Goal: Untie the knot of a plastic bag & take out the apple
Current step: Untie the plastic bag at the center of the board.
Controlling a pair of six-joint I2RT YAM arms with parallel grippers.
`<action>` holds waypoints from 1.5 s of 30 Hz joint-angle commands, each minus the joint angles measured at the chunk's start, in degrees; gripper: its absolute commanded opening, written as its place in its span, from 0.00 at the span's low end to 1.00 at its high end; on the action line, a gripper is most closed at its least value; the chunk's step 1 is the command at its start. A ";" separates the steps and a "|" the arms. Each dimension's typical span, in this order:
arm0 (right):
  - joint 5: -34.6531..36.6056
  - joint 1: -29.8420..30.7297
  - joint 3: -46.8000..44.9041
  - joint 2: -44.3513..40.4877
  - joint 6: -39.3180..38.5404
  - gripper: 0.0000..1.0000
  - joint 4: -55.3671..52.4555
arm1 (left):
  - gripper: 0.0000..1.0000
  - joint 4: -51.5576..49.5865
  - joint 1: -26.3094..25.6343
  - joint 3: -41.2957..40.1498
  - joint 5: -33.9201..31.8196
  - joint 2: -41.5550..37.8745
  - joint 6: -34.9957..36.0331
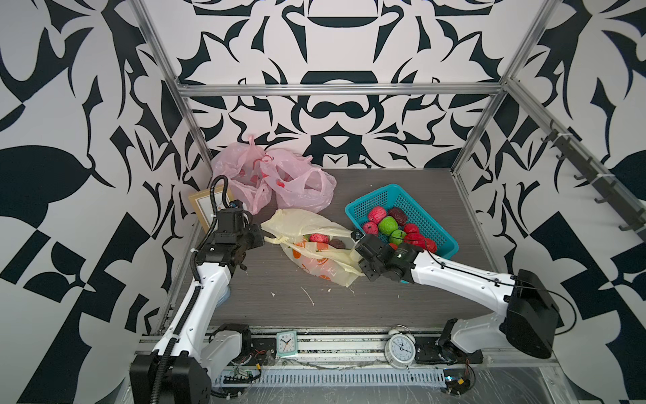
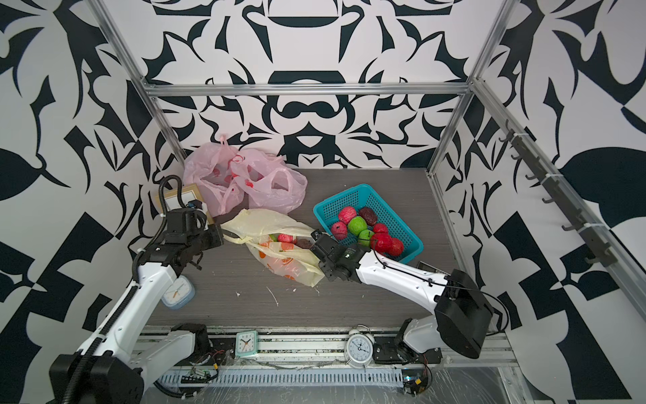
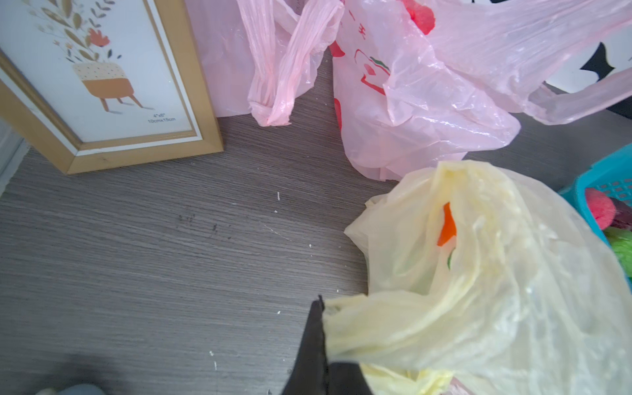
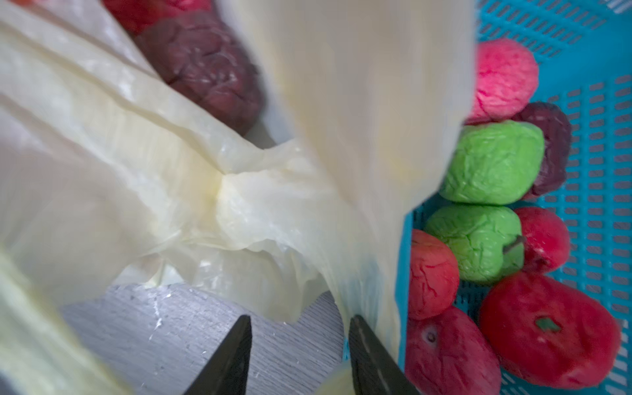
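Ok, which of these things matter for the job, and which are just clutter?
In the job: yellow bag; apples inside it; left end effector, shut on the bag; right end effector, open beside it; basket, likely the drop-off.
Lying about: pink bags; picture frame; clocks.

Black-and-white patterned walls [image 1: 73, 105], grey woodgrain tabletop [image 1: 367, 307]
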 commanded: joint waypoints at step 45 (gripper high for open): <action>-20.34 2.48 10.83 19.25 14.63 0.13 32.03 | 0.18 0.71 -23.04 11.81 10.95 25.02 -3.21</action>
